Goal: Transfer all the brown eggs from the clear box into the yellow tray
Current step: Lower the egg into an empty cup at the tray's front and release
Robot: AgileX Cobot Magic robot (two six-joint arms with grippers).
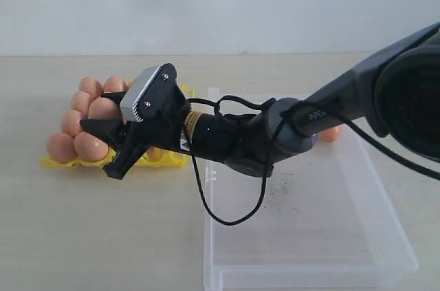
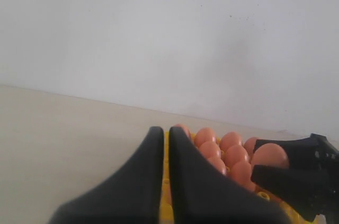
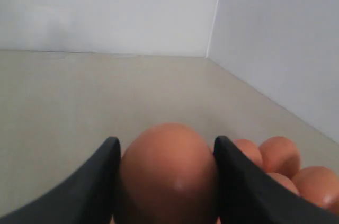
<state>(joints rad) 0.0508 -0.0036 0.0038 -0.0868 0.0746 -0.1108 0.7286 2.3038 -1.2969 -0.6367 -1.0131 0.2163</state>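
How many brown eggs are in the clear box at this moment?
1: a brown egg near the far wall of the clear box, partly behind the right arm. The arm may hide others.

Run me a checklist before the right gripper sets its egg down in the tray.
1. Held egg gripped on both sides by the right gripper: ok.
2. Right gripper over the yellow tray: ok.
3. Free cup under the held egg: cannot tell, the gripper hides it.
4. Left gripper shut, empty and apart from the right gripper: ok.
5. Clear box emptied: not ok, a leftover egg lies in it behind the arm.
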